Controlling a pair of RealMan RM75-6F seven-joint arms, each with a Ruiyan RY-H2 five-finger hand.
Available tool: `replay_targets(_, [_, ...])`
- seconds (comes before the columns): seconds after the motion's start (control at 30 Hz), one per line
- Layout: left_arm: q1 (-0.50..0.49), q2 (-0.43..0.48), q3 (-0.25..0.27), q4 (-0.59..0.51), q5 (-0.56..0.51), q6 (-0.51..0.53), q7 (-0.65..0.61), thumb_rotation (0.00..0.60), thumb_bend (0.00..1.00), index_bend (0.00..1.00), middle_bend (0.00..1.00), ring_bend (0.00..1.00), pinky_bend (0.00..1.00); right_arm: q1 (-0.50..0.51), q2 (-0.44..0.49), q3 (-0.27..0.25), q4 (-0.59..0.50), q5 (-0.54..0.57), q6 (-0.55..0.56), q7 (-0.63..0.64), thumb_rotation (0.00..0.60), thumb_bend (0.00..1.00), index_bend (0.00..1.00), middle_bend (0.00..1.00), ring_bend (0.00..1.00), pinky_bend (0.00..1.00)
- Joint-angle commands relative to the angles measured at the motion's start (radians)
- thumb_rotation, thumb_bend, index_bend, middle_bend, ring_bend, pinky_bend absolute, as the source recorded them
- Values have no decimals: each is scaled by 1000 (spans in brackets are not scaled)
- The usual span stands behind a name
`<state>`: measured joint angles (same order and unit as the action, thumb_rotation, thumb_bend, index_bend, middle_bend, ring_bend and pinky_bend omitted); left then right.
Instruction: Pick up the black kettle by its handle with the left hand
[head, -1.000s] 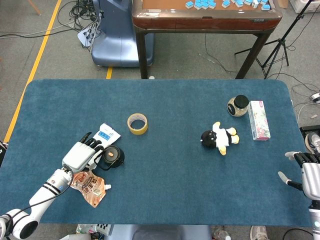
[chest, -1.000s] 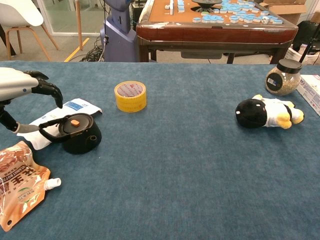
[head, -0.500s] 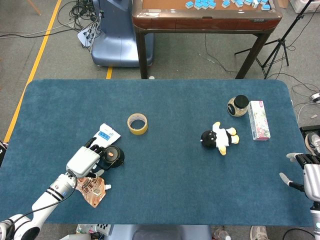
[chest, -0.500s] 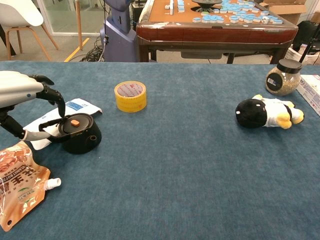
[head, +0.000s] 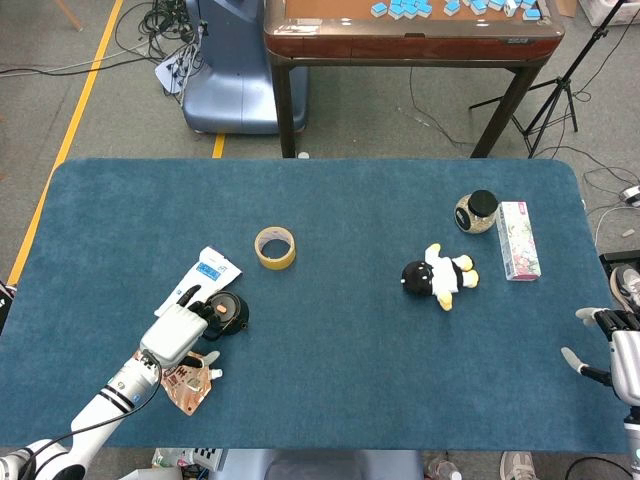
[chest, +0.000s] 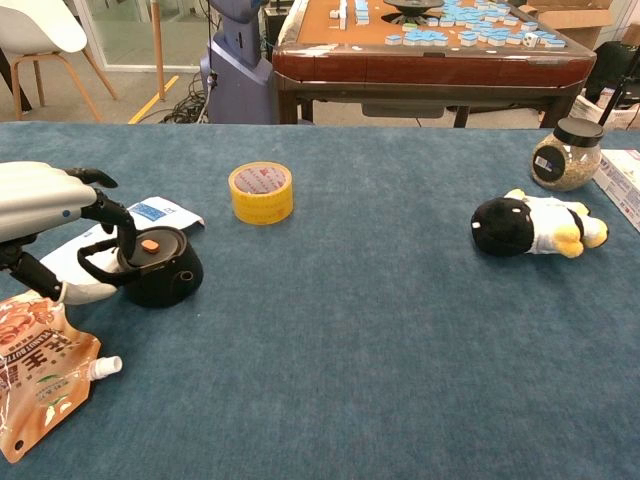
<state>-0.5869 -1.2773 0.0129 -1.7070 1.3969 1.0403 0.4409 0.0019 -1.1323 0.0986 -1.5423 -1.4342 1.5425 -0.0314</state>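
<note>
The black kettle (head: 229, 312) (chest: 160, 267) with an orange lid knob sits on the blue table, its loop handle (chest: 96, 262) pointing left. My left hand (head: 180, 331) (chest: 48, 198) hovers over that handle. Its dark fingers (chest: 122, 222) curl down in front of the handle near the lid, and the pale thumb (chest: 84, 292) lies below it. The handle sits between fingers and thumb without being clamped, and the kettle rests on the cloth. My right hand (head: 612, 348) stays at the table's right edge with its fingers spread, holding nothing.
An orange snack pouch (head: 186, 386) (chest: 34, 370) lies under my left forearm and a white packet (head: 212, 268) (chest: 150, 213) behind the kettle. A yellow tape roll (head: 274, 247) (chest: 261, 192) stands further back. A penguin plush (head: 438, 275), a jar (head: 477, 211) and a box (head: 517, 240) are at the right.
My left hand has slid toward the kettle. Its fingers now hook over the handle and the thumb has come in beneath it. The kettle and right hand have not moved.
</note>
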Motion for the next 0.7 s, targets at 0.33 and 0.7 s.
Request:
replay_targets(0.33, [3, -32, 1, 15, -3, -8, 8, 351, 262, 392, 353, 295, 53, -8, 3, -1, -1, 2, 7, 2, 600, 173, 379, 437, 330, 290])
replay_targets(0.7, [6, -40, 3, 20, -6, -10, 27, 344, 262, 395, 353, 295, 53, -13, 2, -2, 1, 4, 9, 5, 600, 172, 379, 437, 330, 290])
